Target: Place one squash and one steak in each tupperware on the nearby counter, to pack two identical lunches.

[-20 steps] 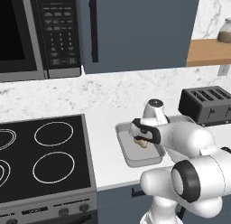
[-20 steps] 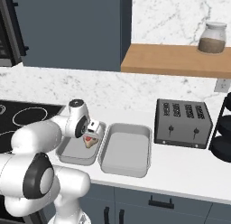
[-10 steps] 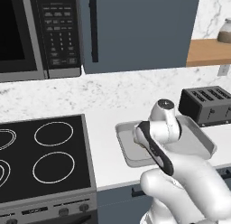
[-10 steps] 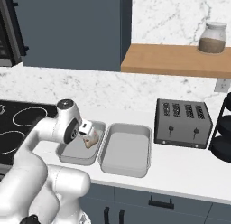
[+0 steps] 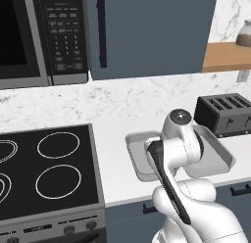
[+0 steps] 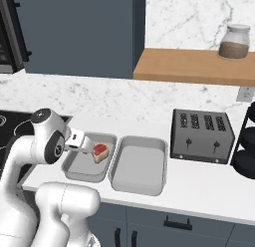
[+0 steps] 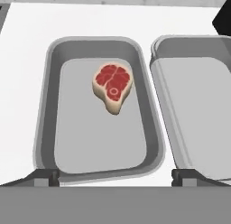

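Dark finger tips of the gripper [image 7: 115, 175] sit spread wide apart at the bottom of the hand view, holding nothing, one over the near left corner of the left tupperware [image 7: 43, 128] and the other at the near edge of the right tupperware [image 7: 164, 101]. In the right base view the gripper [image 6: 85, 145] hangs just above the left tupperware [image 6: 74, 167], close to the steak [image 6: 100, 152]. The steak [image 7: 113, 86], red on top with a cream fatty edge, lies flat on the floor of the left tupperware, toward its far right part and apart from the walls. The right tupperware [image 6: 137, 186] stands just beside the left one, their long rims nearly touching, and no food shows in the visible part of it. Both rest on the white surface [image 6: 209, 188]. To the right of them stands a black toaster [image 6: 201, 135], and to the left a black stove top [image 5: 44, 173]. Above the toaster a wooden shelf [image 6: 189, 66] carries a glass jar [image 6: 234, 42].
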